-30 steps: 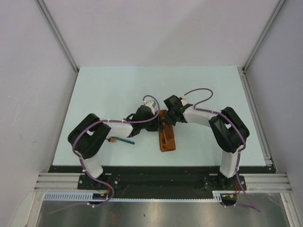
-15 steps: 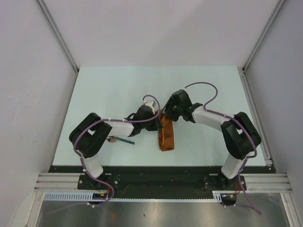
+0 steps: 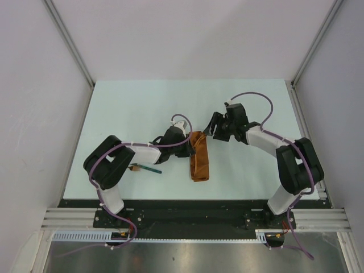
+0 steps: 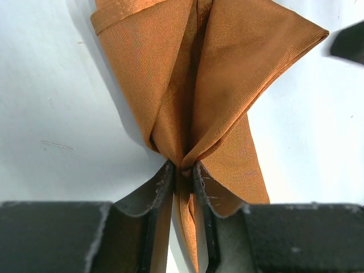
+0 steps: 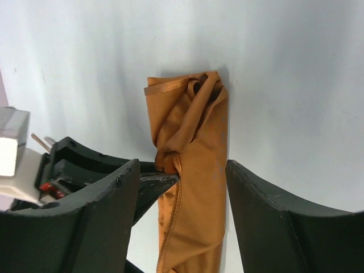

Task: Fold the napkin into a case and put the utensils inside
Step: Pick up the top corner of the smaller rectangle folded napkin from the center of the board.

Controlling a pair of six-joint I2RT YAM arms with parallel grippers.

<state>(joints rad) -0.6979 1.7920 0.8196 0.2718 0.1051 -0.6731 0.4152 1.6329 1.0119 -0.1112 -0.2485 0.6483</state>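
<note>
Napkin (image 3: pixel 199 159): narrow folded strip at desk (image 3: pixel 142 108) centre, far end bunched. Left hand (image 4: pixel 183 170): clenched on the cloth's left edge, at 10 o'clock of the strip. Right hand (image 3: pixel 212 129): released, jaws wide, empty, near the far end at 1 o'clock. Teal-handled utensil (image 3: pixel 151 169): on desk at 9 o'clock, apart.

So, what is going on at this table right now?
The left pincer is pinching a bunched edge of the rust-orange napkin, which lies on the table as a narrow folded strip. The right pincer is open, to the right of the strip's far end, and holds nothing. A teal-handled utensil lies beside the left arm, not yet inside the cloth.
</note>
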